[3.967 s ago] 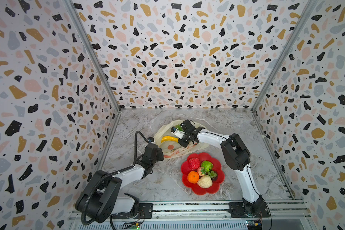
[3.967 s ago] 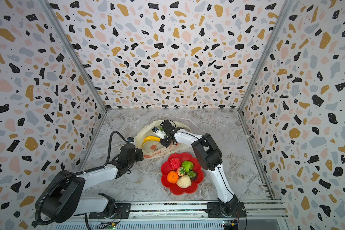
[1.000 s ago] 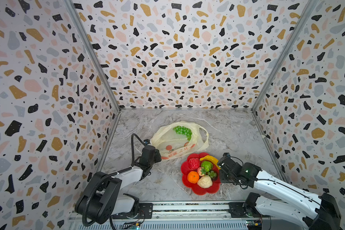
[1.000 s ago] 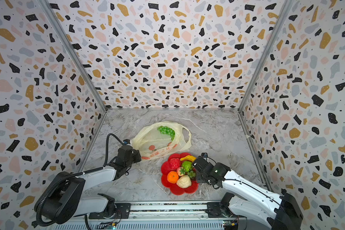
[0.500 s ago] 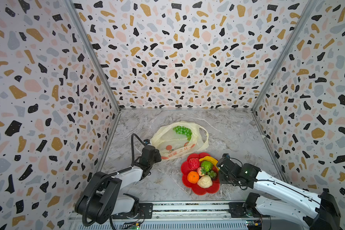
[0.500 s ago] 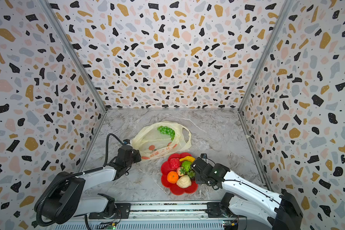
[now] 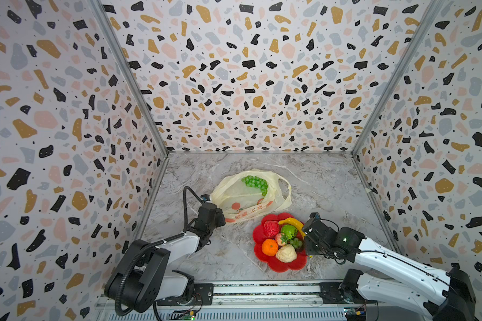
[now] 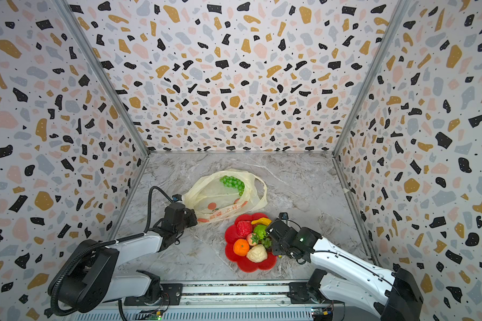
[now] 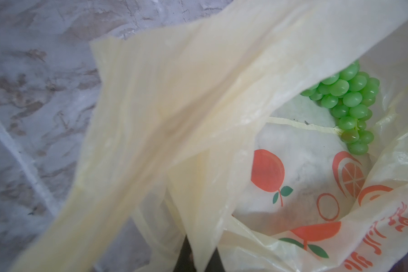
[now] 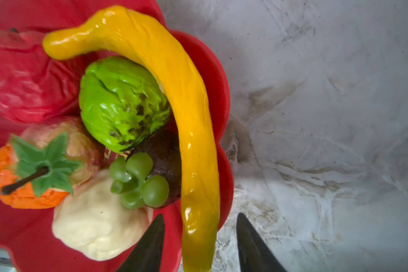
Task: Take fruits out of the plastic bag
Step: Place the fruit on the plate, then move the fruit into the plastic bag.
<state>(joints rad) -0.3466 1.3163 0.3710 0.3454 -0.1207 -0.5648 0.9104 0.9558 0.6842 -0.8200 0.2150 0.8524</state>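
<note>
The plastic bag (image 7: 242, 200) (image 8: 217, 197) lies on the marble floor, its mouth held up. Inside it, the green grape bunch (image 7: 255, 183) (image 9: 346, 101) is the only fruit showing. My left gripper (image 7: 220, 219) (image 9: 199, 256) is shut on the bag's near edge. The yellow banana (image 7: 292, 222) (image 10: 174, 70) lies along the right rim of the red dish (image 7: 278, 266). My right gripper (image 7: 305, 234) (image 10: 200, 214) is open, straddling the banana's end with gaps on both sides. The bumpy red fruit (image 7: 271, 228), green one (image 7: 288, 231), orange (image 7: 269, 247), strawberry (image 7: 279, 239) and cream knobbly one (image 7: 286, 253) also sit in the dish.
A dark brown fruit (image 10: 165, 150) with a small green sprig sits under the banana. Patterned walls close in the left, back and right. A metal rail (image 7: 262, 291) runs along the front edge, in front of the dish.
The right arm carried the banana from the bag to the dish. Over the last second its jaws have spread apart off the banana. The left gripper keeps holding the bag.
</note>
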